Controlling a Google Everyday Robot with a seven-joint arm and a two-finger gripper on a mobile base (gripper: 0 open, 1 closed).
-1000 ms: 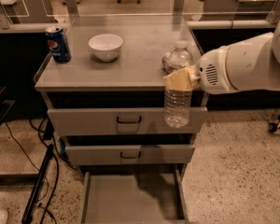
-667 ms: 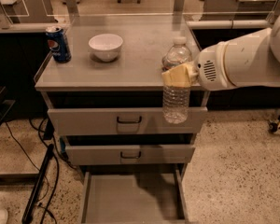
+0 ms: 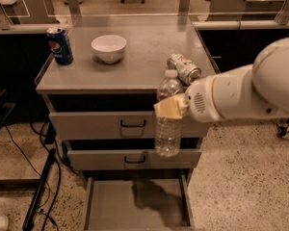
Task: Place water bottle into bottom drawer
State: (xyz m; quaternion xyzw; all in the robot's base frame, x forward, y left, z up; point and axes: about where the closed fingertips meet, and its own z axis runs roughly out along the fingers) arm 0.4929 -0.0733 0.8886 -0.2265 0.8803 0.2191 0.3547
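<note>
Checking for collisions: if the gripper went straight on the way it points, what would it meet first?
The gripper, shut on the water bottle, points toward the picture's left. The way looks free, passing before the top drawer, though depth is unclear and it might graze that drawer.

Cabinet top [image 3: 144, 57] holds blue Pepsi can [image 3: 60, 45] at left, white bowl [image 3: 109, 47] near it, silver can [image 3: 184, 68] lying at right. Gripper [image 3: 171, 107] hangs before its front edge.

1. The gripper [image 3: 171, 108], in front of the cabinet's [image 3: 86, 81] right front corner, clasps the water bottle [image 3: 167, 136] and covers its middle band.
2. The bottom drawer [image 3: 111, 201] is cut off by the lower picture edge.
3. The silver can [image 3: 184, 66], near the same corner, is partly hidden behind the bottle and the arm [image 3: 250, 93].
</note>
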